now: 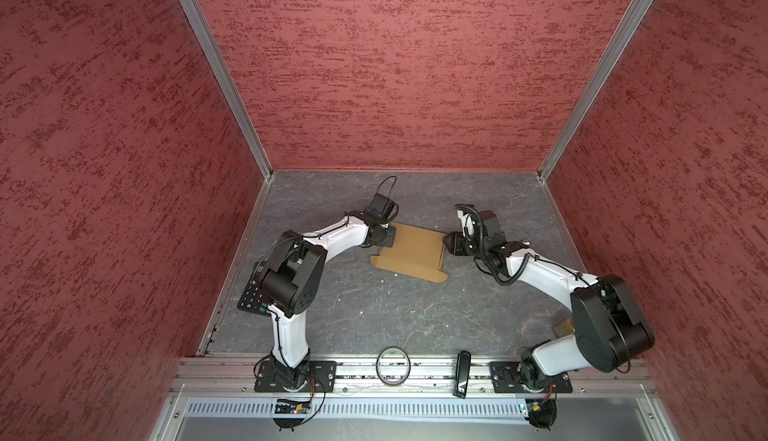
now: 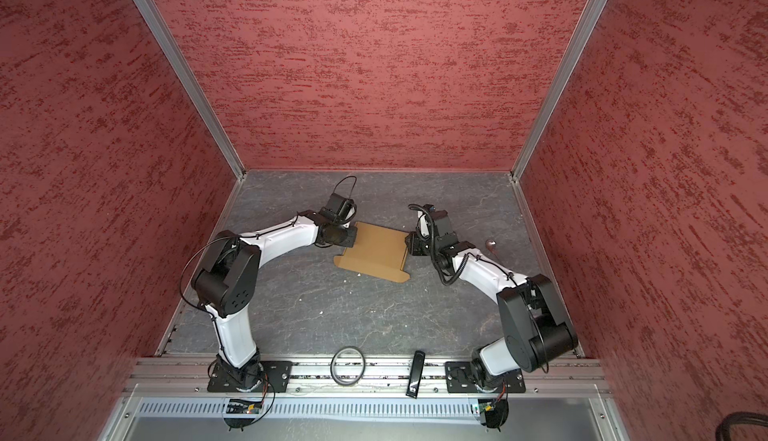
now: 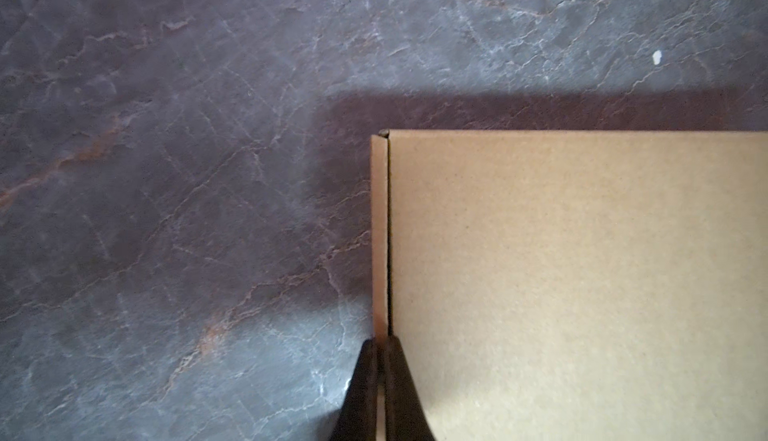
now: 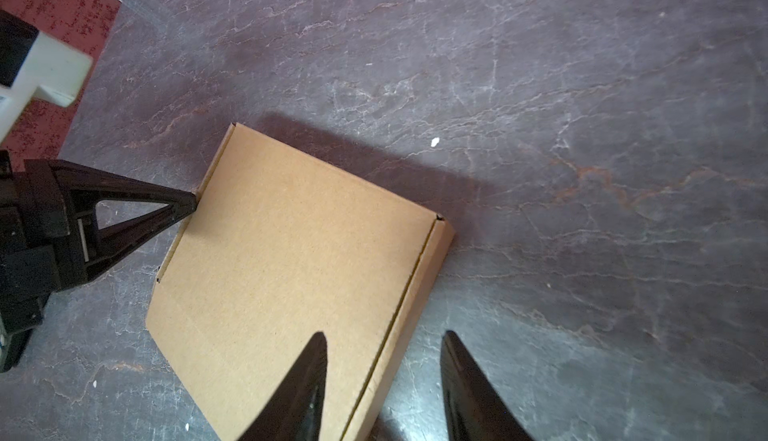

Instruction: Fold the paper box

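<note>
The left gripper [image 3: 380, 341] is pinching with its jaws together. A thin strip of cardboard is showing between them, so they are clamping the upright side wall along the left edge of the paper box [image 3: 582, 272]. In the right wrist view this gripper [image 4: 189, 206] is lying low and level, with its tip meeting that same edge of the box [image 4: 291, 260].

The right gripper [image 4: 383, 335] is standing with its jaws apart and gripping nothing. One of its fingers [image 4: 309, 376] is hanging over the flat lid and the other is hanging over the bare tabletop [image 4: 582, 169], so the pair is straddling the box's right side wall. I cannot tell whether either finger is touching the cardboard.

In both top views the box [image 1: 411, 254] [image 2: 374, 252] is lying with its lid down but its front flap untucked, near the middle of the grey tabletop [image 1: 374, 314], slightly nearer the far edge than the near one. It is sitting a little askew, and small tabs are sticking out at its two near corners. The left gripper [image 1: 388, 237] [image 2: 351, 237] is sitting at the box's far-left corner and the right gripper [image 1: 448, 240] [image 2: 409, 241] at its far-right corner.

Both arms are bending in from bases on the metal rail [image 1: 353, 372] along the near edge. A black ring [image 1: 393, 365] and a black bar [image 1: 462, 374] are lying on the rail between the bases.
</note>
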`<move>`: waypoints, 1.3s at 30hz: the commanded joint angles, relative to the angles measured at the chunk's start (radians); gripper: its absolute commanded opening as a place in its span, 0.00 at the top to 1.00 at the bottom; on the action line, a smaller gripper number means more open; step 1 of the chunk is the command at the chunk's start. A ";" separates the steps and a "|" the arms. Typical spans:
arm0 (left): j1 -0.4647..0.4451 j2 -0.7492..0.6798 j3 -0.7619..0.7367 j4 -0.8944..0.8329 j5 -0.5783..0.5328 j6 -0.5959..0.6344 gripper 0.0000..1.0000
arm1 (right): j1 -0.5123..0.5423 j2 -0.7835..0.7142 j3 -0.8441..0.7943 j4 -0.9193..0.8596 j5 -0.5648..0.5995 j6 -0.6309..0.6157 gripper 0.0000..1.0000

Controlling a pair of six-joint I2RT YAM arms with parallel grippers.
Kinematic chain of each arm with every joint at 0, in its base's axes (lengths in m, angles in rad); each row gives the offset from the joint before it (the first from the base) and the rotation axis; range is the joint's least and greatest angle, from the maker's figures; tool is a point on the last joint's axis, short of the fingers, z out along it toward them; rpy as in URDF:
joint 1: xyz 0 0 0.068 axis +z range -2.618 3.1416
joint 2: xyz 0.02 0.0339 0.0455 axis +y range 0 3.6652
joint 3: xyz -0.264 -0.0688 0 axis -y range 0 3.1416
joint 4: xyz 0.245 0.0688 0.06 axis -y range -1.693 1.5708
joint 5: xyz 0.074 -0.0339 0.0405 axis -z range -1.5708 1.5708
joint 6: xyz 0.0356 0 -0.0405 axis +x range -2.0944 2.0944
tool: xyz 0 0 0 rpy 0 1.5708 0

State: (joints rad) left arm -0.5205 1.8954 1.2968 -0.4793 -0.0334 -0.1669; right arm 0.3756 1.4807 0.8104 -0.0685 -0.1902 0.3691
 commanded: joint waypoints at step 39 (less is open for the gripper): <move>0.057 -0.007 -0.085 0.021 0.069 0.006 0.95 | 0.000 -0.040 0.370 -0.232 -0.073 0.197 0.24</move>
State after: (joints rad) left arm -0.4595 1.8927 1.2114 -0.4358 0.0444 -0.1669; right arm 0.3740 1.3968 1.1358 -0.2146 -0.2569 0.5602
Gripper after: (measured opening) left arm 0.048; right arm 0.761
